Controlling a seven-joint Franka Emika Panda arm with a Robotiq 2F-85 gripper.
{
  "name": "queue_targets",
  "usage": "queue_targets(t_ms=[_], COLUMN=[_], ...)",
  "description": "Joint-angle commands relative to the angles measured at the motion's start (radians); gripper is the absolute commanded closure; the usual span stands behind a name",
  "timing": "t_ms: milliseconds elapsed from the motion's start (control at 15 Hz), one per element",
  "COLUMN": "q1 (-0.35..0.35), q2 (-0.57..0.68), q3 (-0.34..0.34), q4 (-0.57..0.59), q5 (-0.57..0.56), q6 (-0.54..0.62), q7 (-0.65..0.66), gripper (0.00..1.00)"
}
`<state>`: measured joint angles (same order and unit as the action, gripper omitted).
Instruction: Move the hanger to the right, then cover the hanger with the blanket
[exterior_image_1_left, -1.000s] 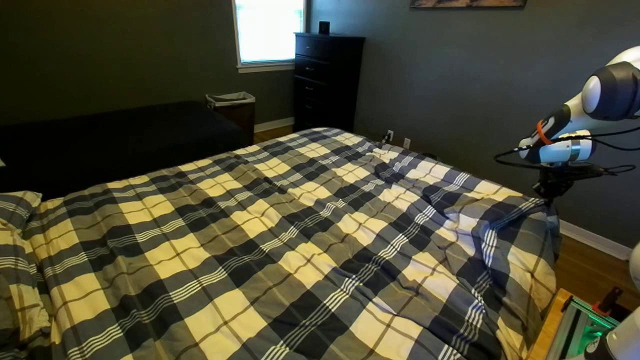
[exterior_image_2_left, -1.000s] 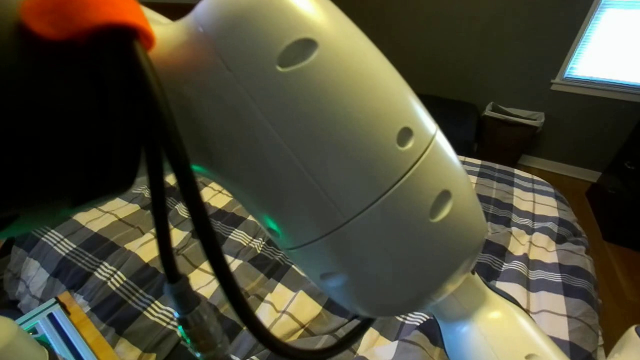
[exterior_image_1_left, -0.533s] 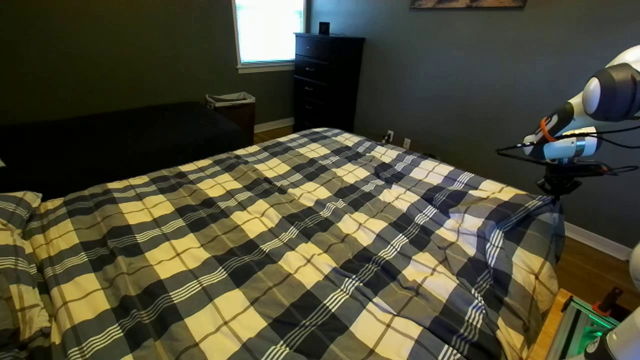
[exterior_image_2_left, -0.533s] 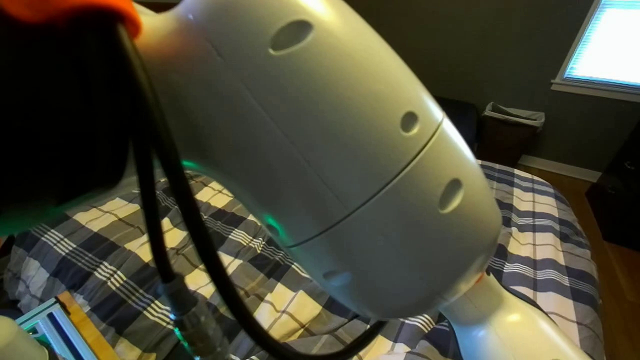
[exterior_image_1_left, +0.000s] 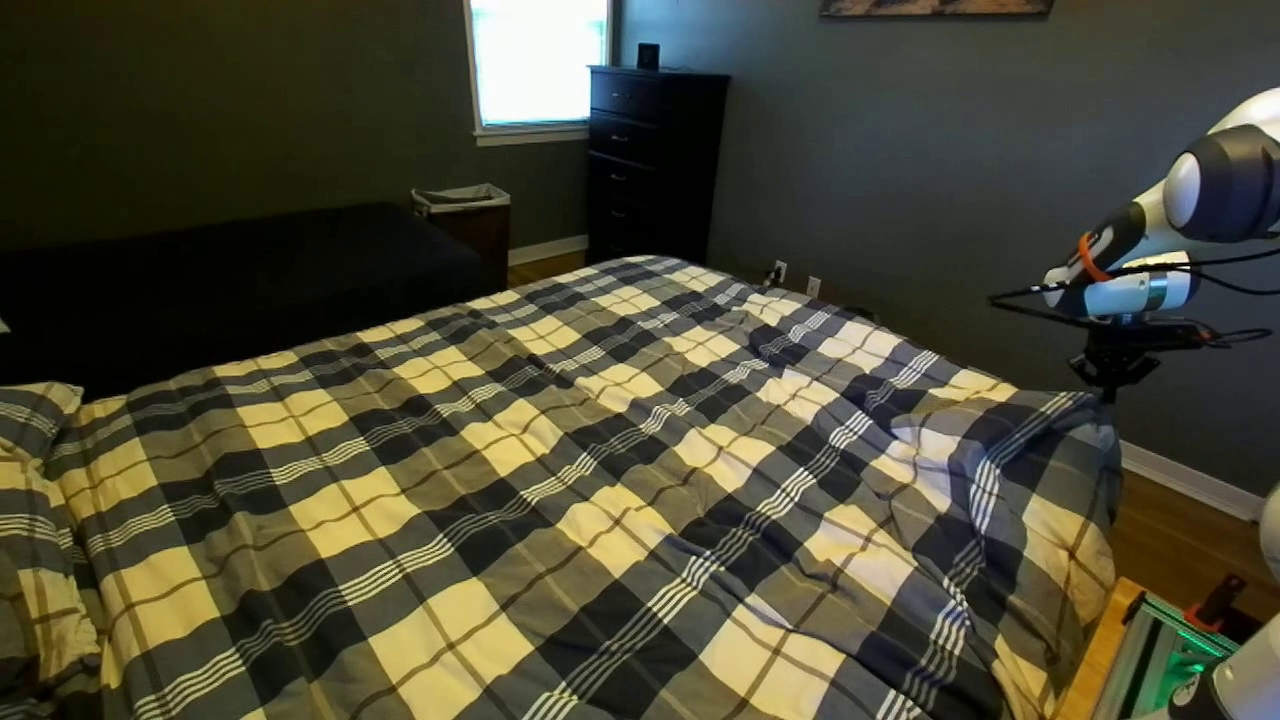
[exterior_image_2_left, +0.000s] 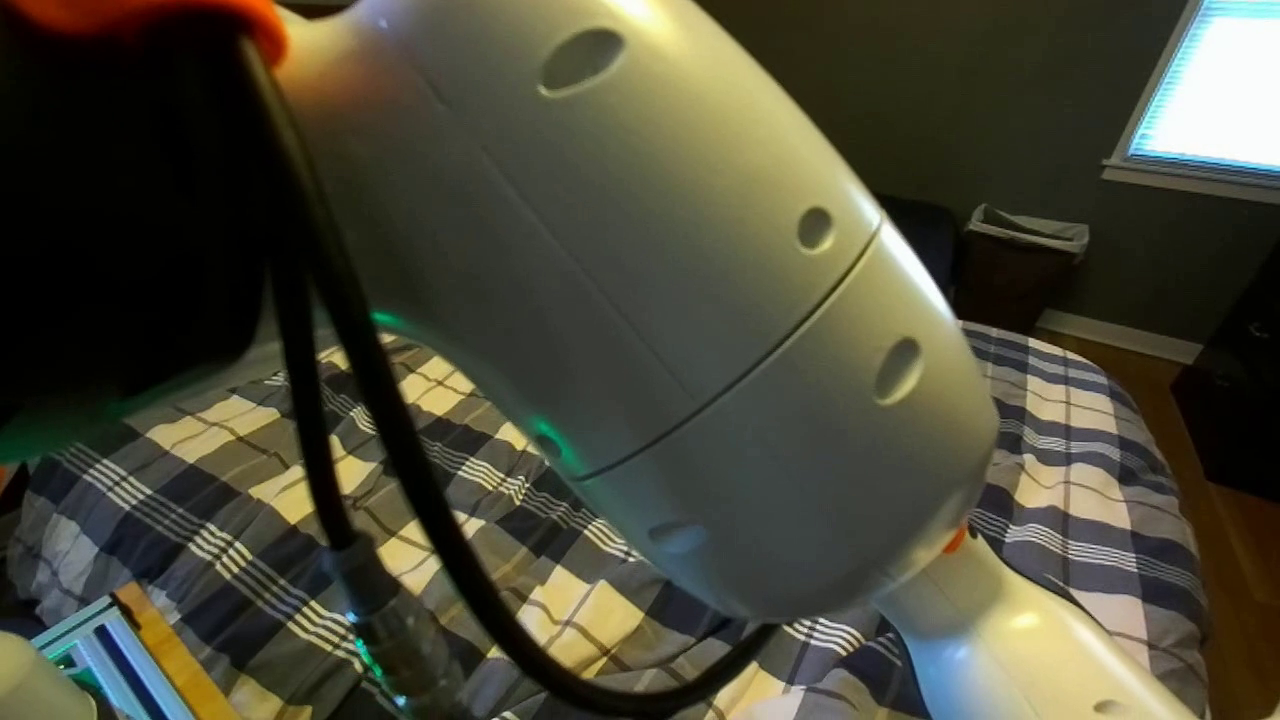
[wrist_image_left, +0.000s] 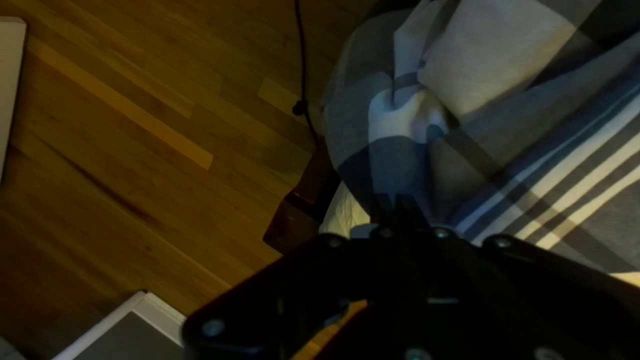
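The blanket (exterior_image_1_left: 600, 470), in yellow, cream, grey and dark checks, covers the bed in both exterior views, with many wrinkles near the robot. It also shows in an exterior view (exterior_image_2_left: 570, 600) behind my arm. My gripper (exterior_image_1_left: 1108, 394) is at the bed's foot corner, where the blanket's edge is pulled up to it. In the wrist view my gripper (wrist_image_left: 392, 204) has its dark fingertips nearly together on a fold of the blanket (wrist_image_left: 500, 60), which hangs in folds around them. The hanger does not show in any view; it is hidden or out of view.
A wooden table edge (exterior_image_1_left: 1090, 650) with the robot's base stands by the bed's foot. Behind the bed are a dark couch (exterior_image_1_left: 250, 280), a hamper (exterior_image_1_left: 470, 225) and a dresser (exterior_image_1_left: 655, 170). A dark wooden bed corner (wrist_image_left: 295, 222) and cable (wrist_image_left: 303, 75) lie near my gripper.
My gripper moved slightly right and turned more upright, then back left a little. The blanket's corner edge moved along with it. The fingers stay closed.
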<state>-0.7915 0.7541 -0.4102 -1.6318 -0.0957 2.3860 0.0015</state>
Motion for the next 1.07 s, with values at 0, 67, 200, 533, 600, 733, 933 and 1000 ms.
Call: queue_targets(t_ms=[0, 67, 200, 533, 600, 733, 933, 1000], q1=[0.003, 0.005, 0.02, -0.008, -0.034, -0.084, -0.128, -0.141], q2=[-0.021, -0.027, -0.055, -0.049, -0.042, -0.036, -0.029, -0.025], q3=[0.003, 0.004, 0.004, 0.078, 0.108, 0.15, 0.142, 0.134], q4=[-0.028, -0.035, -0.078, -0.129, -0.133, -0.146, -0.163, -0.164], q5=[-0.009, -0.01, -0.02, 0.0, 0.019, 0.054, 0.067, 0.066], q6=[0.022, 0.026, 0.065, 0.186, 0.196, 0.201, 0.186, 0.177], q7=[-0.003, -0.006, -0.014, -0.175, -0.225, -0.292, -0.294, -0.286], gripper=[0.66, 0.59, 0.44, 0.06, 0.01, 0.0, 0.0, 0.0])
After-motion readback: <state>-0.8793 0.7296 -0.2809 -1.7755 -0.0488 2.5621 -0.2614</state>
